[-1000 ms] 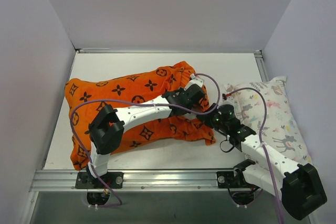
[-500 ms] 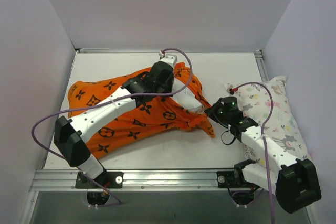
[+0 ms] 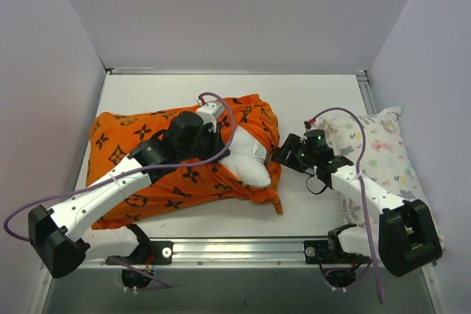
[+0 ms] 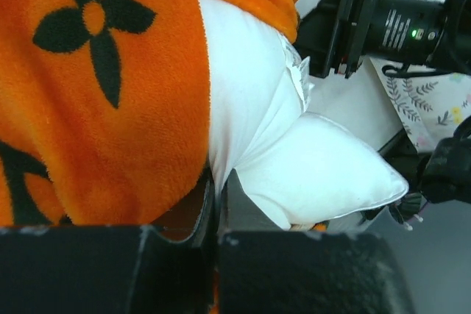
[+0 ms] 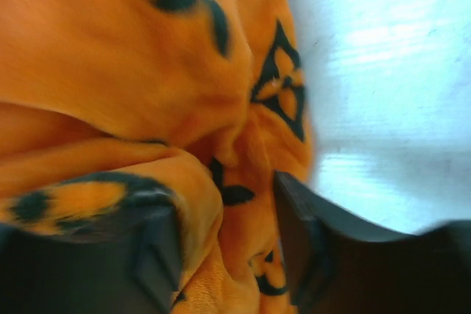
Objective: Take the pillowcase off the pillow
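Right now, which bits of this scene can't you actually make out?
Pillow: the top view shows only one white corner; the rest is hidden inside the pillowcase.
Right gripper: the right wrist view is blurred; orange cloth fills the jaws, but a firm pinch cannot be confirmed.
Floral pillow: in the top view, the right arm covers part of it.
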Controlling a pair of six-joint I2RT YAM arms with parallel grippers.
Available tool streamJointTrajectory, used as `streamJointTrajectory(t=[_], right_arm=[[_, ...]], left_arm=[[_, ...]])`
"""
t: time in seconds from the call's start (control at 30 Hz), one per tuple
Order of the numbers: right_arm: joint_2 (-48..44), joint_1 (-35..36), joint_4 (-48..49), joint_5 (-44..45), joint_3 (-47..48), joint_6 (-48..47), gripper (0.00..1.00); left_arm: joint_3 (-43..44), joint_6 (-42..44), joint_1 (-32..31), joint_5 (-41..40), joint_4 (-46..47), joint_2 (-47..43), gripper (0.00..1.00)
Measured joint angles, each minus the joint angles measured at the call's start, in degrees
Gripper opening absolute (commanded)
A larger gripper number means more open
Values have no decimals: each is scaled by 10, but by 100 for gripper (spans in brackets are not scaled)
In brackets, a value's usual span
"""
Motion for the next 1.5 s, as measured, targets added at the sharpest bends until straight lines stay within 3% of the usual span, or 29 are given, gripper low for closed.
streamJointTrajectory(t=[0.07,0.23,0.47,0.6,0.7,0.8,0.83,0.93,1.1,1.27,1.5], right_arm=[[-16,7,-19,1,0,-24,60],[-96,40,-72,26,13,-63,69],[-216,119,-95,71,28,-112,82],[-192,158,-92,83,48,-147,84],[-121,181,-81,96,84,-167,79],[-30,186,-80,118,133,-179,53],[0,185,-84,131,153,-181,36],[66,166,-92,164,200,-168,19],[131,71,-123,171,243,-135,14],[206,43,-137,153,279,-118,13],[277,-18,-85,0,280,-67,12]], left_arm=[[-55,-10,-5,9,28,-30,0],[-152,-36,-12,20,78,-77,0],[-161,-45,-22,18,102,-78,0],[-160,-44,-35,12,103,-69,0],[-157,-44,-47,4,102,-60,0],[-146,-43,-61,-7,93,-54,0],[-141,-42,-66,-14,89,-53,0],[-129,-39,-83,-35,71,-53,0],[-126,-39,-115,-47,54,-66,0],[-128,-40,-146,-61,49,-106,0],[-131,-40,-178,-101,20,-160,0]])
